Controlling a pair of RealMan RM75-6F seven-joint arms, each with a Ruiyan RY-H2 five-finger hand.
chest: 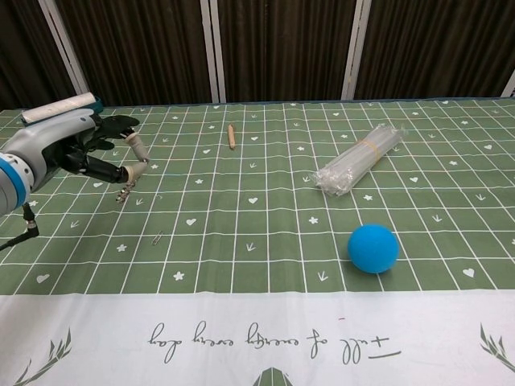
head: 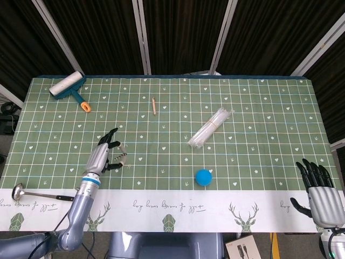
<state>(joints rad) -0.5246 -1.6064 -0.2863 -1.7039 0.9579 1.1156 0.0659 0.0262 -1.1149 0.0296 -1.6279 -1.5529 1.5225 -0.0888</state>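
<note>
Head view: left hand [head: 102,155] raised above the green tablecloth [head: 259,108], pinching a corkscrew [head: 122,158], long axis running away from the fingers toward the bundle of straws. Right hand [head: 322,194] spread, empty, off the table's near corner.

Chest view: corkscrew [chest: 133,167] dangling tip-down, slightly tilted, from curled fingers.

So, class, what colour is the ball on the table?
The ball is bright blue, clearest in the chest view.
</note>
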